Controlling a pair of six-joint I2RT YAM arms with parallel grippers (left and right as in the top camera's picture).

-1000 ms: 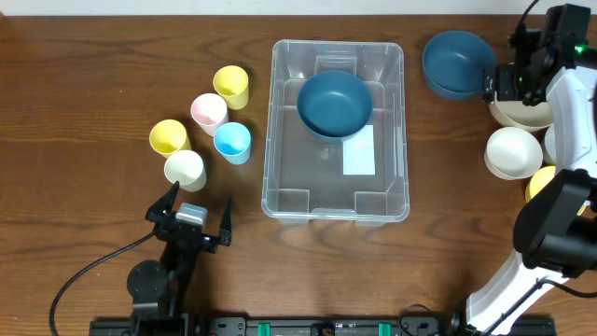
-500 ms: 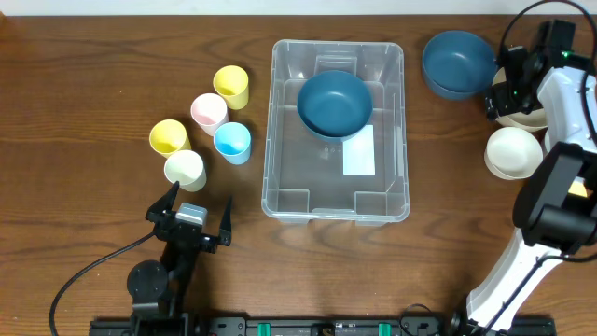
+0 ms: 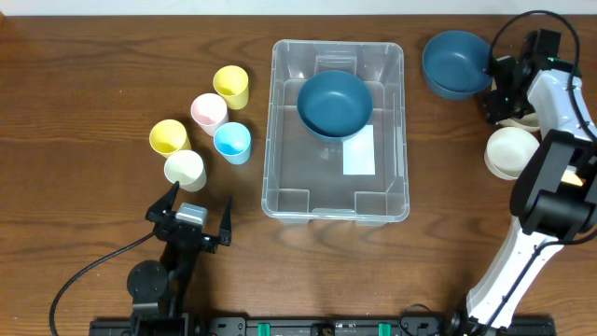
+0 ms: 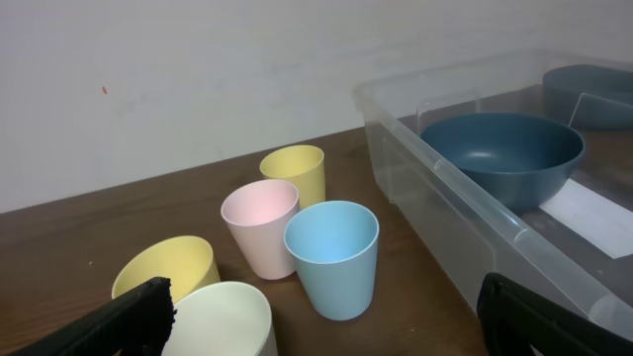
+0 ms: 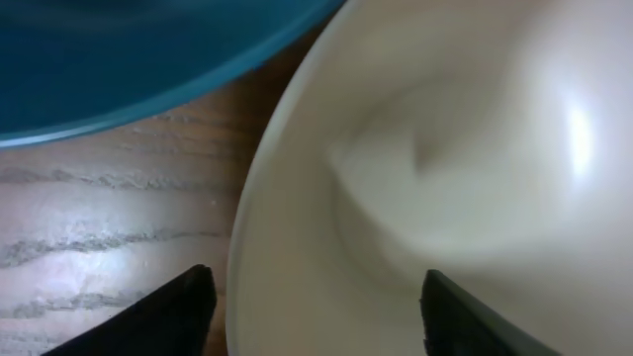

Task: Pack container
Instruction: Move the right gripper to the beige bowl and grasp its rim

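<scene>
Inside container [image 3: 303,173]: one blue bowl [image 3: 335,103] | left jaws spread | right jaws spread astride cream bowl [image 5: 445,148]

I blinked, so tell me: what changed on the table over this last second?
The right arm's fingers came down and now straddle the rim of the cream bowl without gripping. The left fingers, cups, container and the blue bowl inside stayed put.

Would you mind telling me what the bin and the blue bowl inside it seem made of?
The bin looks like clear glossy plastic: the table shows through its walls. The blue bowl seems matte plastic, opaque with soft sheen; ceramic is possible.
</scene>
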